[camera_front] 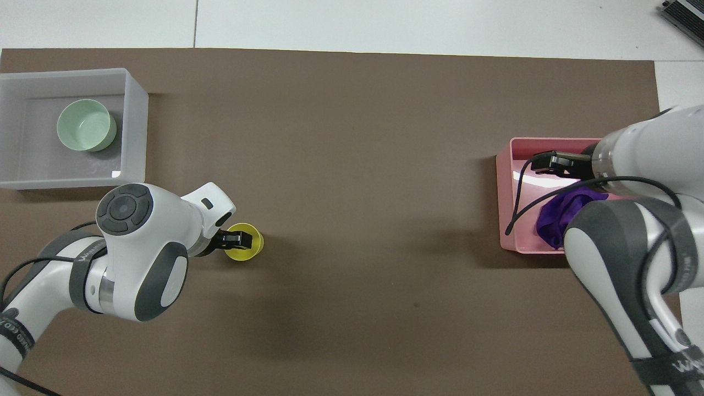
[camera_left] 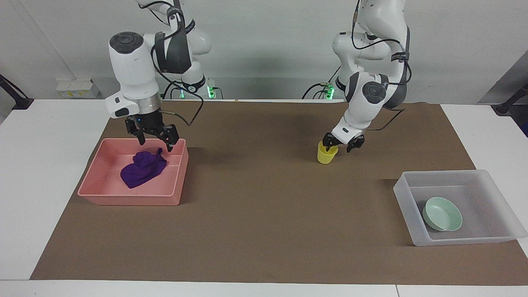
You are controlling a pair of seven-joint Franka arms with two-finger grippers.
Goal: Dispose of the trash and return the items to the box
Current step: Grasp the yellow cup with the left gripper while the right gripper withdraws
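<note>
The yellow cup (camera_left: 326, 156) (camera_front: 254, 246) stands upright on the brown mat. My left gripper (camera_left: 340, 144) (camera_front: 231, 241) is down at the cup's rim and open; one finger is at the cup's mouth, the other beside the cup toward the left arm's end. The mint-green bowl (camera_left: 442, 213) (camera_front: 82, 125) lies in the translucent box (camera_left: 462, 239) (camera_front: 135, 132). My right gripper (camera_left: 154, 138) (camera_front: 543, 164) hangs open just above the pink bin (camera_left: 128, 198) (camera_front: 503, 204). A purple cloth (camera_left: 142, 169) (camera_front: 556, 219) lies loose in that bin.
The pink bin sits at the right arm's end of the mat and the translucent box at the left arm's end. The box lies farther from the robots than the cup. A brown mat (camera_left: 255, 214) covers the table between them.
</note>
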